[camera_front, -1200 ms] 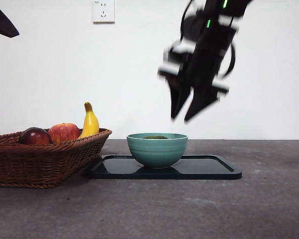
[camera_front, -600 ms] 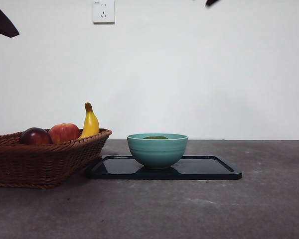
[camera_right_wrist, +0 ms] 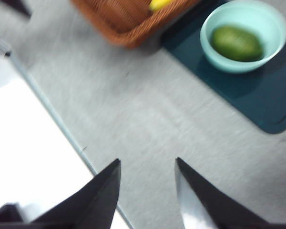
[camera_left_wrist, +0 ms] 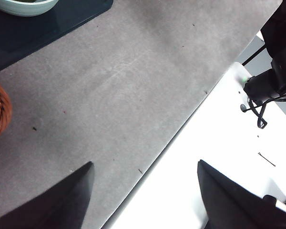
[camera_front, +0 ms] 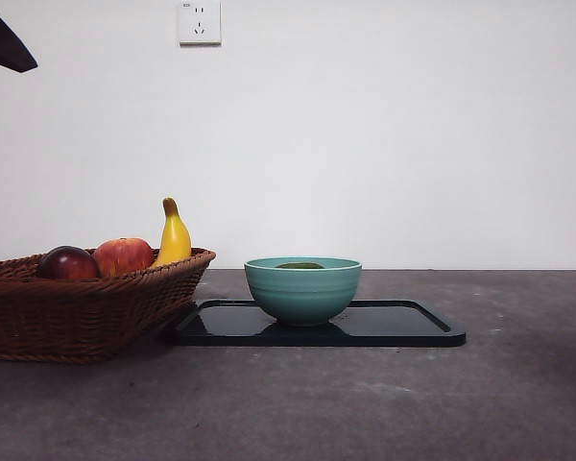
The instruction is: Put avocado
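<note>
The avocado (camera_right_wrist: 237, 43) lies inside the teal bowl (camera_right_wrist: 243, 36); in the front view only its dark green top (camera_front: 300, 265) shows above the bowl's rim (camera_front: 302, 288). The bowl stands on a dark tray (camera_front: 394, 325). My right gripper (camera_right_wrist: 148, 164) is open and empty, high over the table's near edge, well away from the bowl. My left gripper (camera_left_wrist: 145, 167) is open too, holding nothing, above the table's edge. In the front view only a black tip (camera_front: 5, 43) shows at the top left corner.
A wicker basket (camera_front: 77, 312) stands left of the tray, holding a dark red fruit (camera_front: 67, 262), a red-yellow apple (camera_front: 123, 255) and a banana (camera_front: 174, 235). A white ledge (camera_left_wrist: 219, 157) borders the grey table. A wall socket (camera_front: 199, 21) is on the back wall.
The dark arm that hung above and to the right of the bowl has risen out of the front view. The avocado, bowl and basket stay where they were.
</note>
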